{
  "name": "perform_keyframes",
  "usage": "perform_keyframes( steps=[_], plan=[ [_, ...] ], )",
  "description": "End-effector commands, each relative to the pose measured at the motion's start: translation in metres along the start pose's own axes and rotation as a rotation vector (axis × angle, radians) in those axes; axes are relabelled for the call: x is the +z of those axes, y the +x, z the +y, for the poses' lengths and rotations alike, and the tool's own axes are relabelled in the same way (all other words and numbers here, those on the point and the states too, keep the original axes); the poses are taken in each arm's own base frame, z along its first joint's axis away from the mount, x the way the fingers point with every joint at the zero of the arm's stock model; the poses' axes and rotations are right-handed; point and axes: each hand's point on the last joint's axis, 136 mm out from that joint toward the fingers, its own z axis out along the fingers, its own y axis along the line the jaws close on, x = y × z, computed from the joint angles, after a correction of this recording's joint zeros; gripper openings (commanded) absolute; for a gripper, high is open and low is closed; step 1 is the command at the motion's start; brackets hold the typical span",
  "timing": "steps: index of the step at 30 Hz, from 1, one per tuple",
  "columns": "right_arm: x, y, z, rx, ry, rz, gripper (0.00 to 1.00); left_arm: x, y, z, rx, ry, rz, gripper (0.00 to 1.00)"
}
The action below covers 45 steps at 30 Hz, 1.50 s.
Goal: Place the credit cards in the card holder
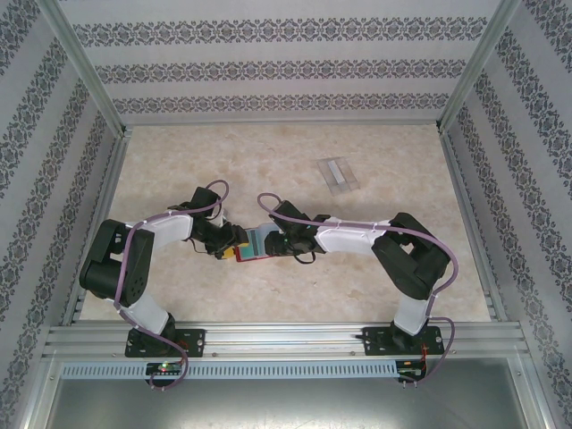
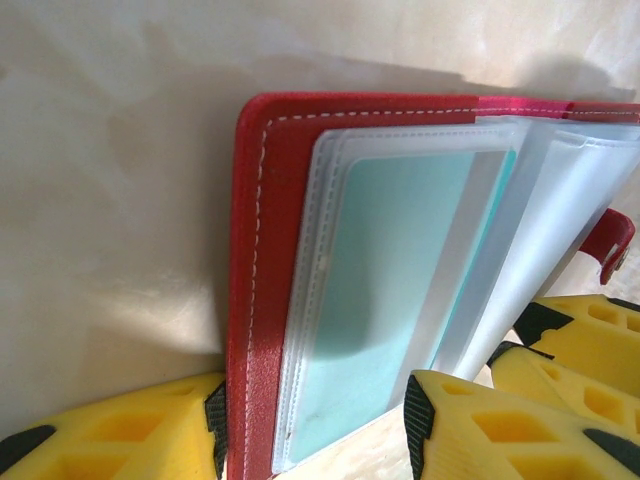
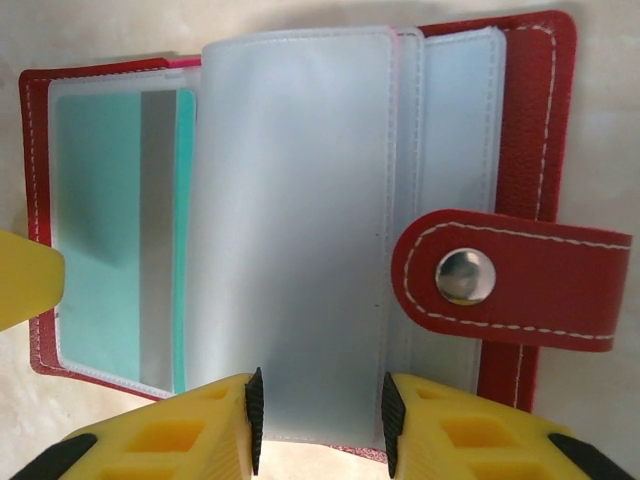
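A red wallet (image 1: 253,243) lies open at the table's middle, with both grippers on it. A teal credit card (image 2: 390,270) with a grey strip sits inside a clear sleeve on the wallet's left half (image 3: 100,250). My left gripper (image 2: 315,430) spans that half: one pad is against the red cover's edge, the other at the sleeves' corner. My right gripper (image 3: 318,420) hangs over a loose clear sleeve (image 3: 300,220), its jaws apart with the sleeve's lower edge between them. The clear card holder (image 1: 338,174) stands apart at the back right.
The wallet's snap strap (image 3: 500,280) folds over its right half. Patterned walls (image 1: 268,71) and metal rails (image 1: 286,335) close in the beige table (image 1: 179,170). My right gripper's yellow fingers (image 2: 580,340) show beside the wallet in the left wrist view.
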Motion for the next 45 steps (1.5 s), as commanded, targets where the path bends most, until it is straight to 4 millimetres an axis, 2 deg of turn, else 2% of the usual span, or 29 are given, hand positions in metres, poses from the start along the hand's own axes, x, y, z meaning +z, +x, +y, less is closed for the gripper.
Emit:
perform_keyframes(
  steps=[1,6,11,17,24,30,41,45],
  plan=[
    [-0.007,-0.005,0.011,-0.031,-0.024,-0.009,0.40,0.002,-0.009,0.019,-0.004,-0.079,-0.037,0.51],
    [-0.006,-0.005,0.020,-0.033,-0.068,-0.004,0.35,0.004,-0.009,0.021,-0.007,-0.079,-0.043,0.51],
    [-0.005,-0.005,0.020,-0.032,-0.072,0.000,0.28,0.003,-0.008,0.022,-0.010,-0.081,-0.042,0.52],
    [-0.006,-0.008,0.021,-0.032,-0.077,-0.004,0.25,0.003,-0.007,0.021,-0.012,-0.078,-0.036,0.52],
    [-0.008,-0.011,0.024,-0.030,-0.085,-0.012,0.30,0.003,-0.006,0.021,-0.010,-0.077,-0.036,0.52],
    [-0.007,-0.015,0.032,-0.013,-0.138,-0.017,0.41,0.004,-0.006,0.022,-0.010,-0.081,-0.031,0.52],
    [-0.005,-0.023,0.044,0.060,-0.264,-0.011,0.42,0.004,-0.007,0.022,-0.003,-0.079,-0.044,0.52],
    [-0.004,-0.024,0.040,0.079,-0.263,-0.009,0.42,0.004,-0.007,0.020,-0.005,-0.074,-0.032,0.52]
  ],
)
